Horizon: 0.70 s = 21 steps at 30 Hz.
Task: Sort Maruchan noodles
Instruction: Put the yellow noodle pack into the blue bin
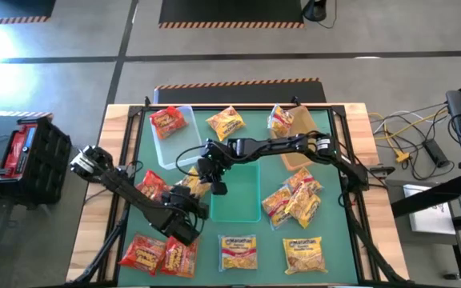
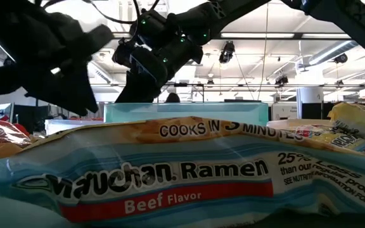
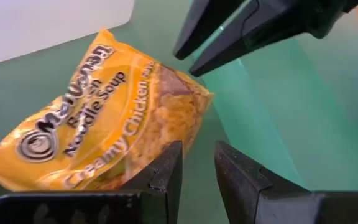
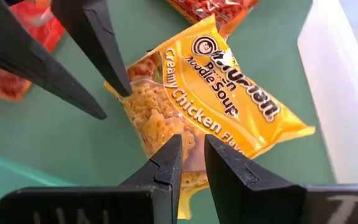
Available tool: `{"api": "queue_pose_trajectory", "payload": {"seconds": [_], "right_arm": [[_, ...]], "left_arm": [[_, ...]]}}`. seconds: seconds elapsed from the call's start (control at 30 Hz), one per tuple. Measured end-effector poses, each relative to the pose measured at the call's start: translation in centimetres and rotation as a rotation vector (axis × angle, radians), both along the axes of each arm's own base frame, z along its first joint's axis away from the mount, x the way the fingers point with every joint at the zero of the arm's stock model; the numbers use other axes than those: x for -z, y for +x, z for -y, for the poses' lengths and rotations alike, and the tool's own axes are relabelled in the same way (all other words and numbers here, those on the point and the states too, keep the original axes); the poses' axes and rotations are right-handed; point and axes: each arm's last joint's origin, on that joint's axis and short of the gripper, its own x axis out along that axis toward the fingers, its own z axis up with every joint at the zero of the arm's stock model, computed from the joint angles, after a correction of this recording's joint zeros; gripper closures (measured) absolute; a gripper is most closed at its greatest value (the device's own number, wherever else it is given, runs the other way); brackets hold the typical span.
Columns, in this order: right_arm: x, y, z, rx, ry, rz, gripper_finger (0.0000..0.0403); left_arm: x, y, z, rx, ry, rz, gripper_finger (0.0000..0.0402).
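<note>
Two: left gripper [image 3: 197, 149] and right gripper [image 4: 191, 142], slightly parted, empty, flank one yellow packet [image 4: 229, 99].

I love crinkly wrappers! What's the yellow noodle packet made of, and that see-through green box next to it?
The yellow Creamy Chicken packet looks like thin glossy plastic film: it wrinkles, shines, and a clear patch shows the noodles inside. The teal bin looks like hard, smooth, see-through plastic, since the mat shows through its straight walls. Neither can be told for sure by looks alone.
</note>
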Motion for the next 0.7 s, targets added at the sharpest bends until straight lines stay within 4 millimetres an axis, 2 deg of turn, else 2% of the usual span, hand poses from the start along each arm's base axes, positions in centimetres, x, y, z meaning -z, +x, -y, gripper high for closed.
{"api": "queue_pose_trajectory", "payload": {"seconds": [0.17, 0.33, 0.7], "right_arm": [[0.0, 0.0, 0.1, -0.045, -0.083, 0.023, 0.0344], [0.1, 0.0, 0.1, -0.045, -0.087, 0.019, 0.0344], [0.3, -0.2, -0.1, -0.027, -0.056, -0.020, 0.0344]], "left_arm": [[1.8, 0.9, 0.6, -0.016, -0.027, -0.066, 0.0325], [3.1, 0.9, 0.8, -0.044, -0.050, -0.156, 0.0325], [2.8, -1.0, -0.3, -0.114, -0.004, -0.365, 0.0325]]}}
